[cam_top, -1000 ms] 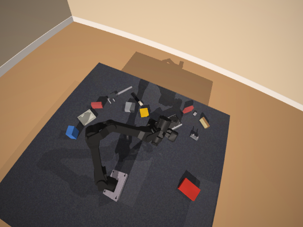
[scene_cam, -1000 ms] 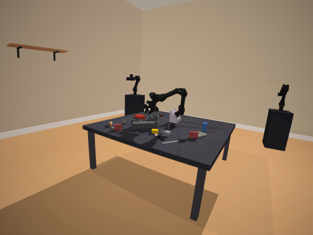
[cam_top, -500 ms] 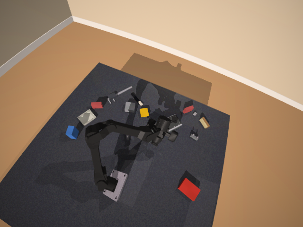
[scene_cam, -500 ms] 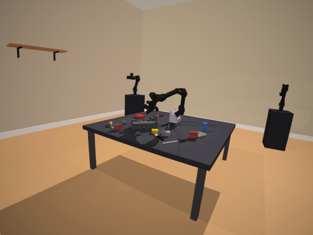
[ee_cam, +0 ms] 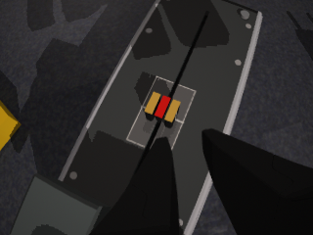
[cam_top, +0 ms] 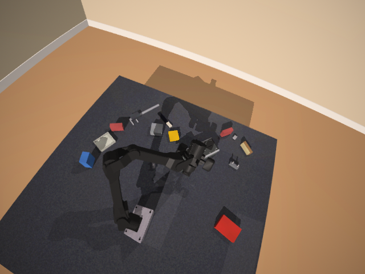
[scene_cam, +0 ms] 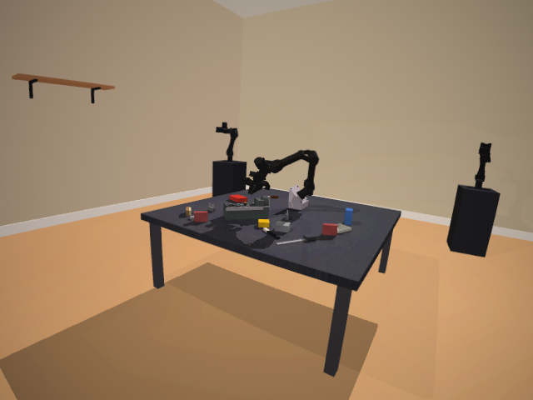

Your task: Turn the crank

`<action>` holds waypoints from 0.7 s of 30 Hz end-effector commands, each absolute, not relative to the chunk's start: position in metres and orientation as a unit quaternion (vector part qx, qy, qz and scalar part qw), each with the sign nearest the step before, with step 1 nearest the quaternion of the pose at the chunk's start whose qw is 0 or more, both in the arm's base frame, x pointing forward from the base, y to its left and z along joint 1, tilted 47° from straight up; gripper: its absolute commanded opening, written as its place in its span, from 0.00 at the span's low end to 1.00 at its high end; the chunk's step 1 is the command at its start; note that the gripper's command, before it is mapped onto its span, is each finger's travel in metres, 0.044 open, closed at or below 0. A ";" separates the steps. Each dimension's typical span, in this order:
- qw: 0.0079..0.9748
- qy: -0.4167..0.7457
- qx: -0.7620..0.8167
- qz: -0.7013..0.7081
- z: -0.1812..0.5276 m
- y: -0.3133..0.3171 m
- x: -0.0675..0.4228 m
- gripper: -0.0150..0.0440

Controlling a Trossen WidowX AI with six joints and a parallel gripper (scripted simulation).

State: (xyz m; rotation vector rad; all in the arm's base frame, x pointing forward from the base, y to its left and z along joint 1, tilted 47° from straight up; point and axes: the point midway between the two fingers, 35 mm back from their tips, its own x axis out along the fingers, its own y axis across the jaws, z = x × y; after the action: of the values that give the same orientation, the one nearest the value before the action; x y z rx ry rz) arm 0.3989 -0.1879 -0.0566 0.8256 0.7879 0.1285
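The machine is a long dark grey base [ee_cam: 170,92] with a thin rail along its middle; it also shows in the top view [cam_top: 210,146] and the exterior view [scene_cam: 246,211]. On the rail the slide's red pointer [ee_cam: 162,108] sits between the two brass marks [ee_cam: 153,104] [ee_cam: 172,112], level with them as far as I can tell. A dark round part [cam_top: 209,164], perhaps the crank, sits at the machine's near end. My gripper [ee_cam: 185,144] [cam_top: 203,156] hovers above that end, fingers nearly together with a narrow gap and nothing between them.
Around the machine lie a yellow cube [cam_top: 173,135], a grey cube [cam_top: 155,129], small red blocks [cam_top: 116,127] [cam_top: 226,131], a wooden block [cam_top: 246,148], a small clamp [cam_top: 234,163], a blue block [cam_top: 86,159] and a large red block [cam_top: 227,228].
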 end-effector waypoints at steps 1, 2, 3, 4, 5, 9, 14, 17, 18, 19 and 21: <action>0.840 0.373 0.390 0.060 -0.057 -0.188 0.399 0.52; 0.840 0.373 0.390 0.060 -0.057 -0.188 0.399 0.57; 0.840 0.373 0.390 0.060 -0.057 -0.188 0.399 0.61; 0.840 0.373 0.390 0.060 -0.057 -0.188 0.399 0.65; 0.840 0.373 0.390 0.060 -0.057 -0.188 0.399 0.70; 0.840 0.373 0.390 0.060 -0.057 -0.188 0.399 0.88; 0.840 0.373 0.390 0.060 -0.057 -0.188 0.399 0.96; 0.840 0.373 0.390 0.060 -0.057 -0.188 0.399 0.82; 0.840 0.373 0.390 0.060 -0.057 -0.188 0.399 0.78; 0.840 0.373 0.390 0.060 -0.057 -0.188 0.399 0.73; 0.840 0.373 0.390 0.060 -0.057 -0.188 0.399 0.64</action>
State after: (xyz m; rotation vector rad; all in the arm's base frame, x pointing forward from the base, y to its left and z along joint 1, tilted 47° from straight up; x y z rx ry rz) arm 0.3989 -0.1879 -0.0567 0.8252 0.7882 0.1279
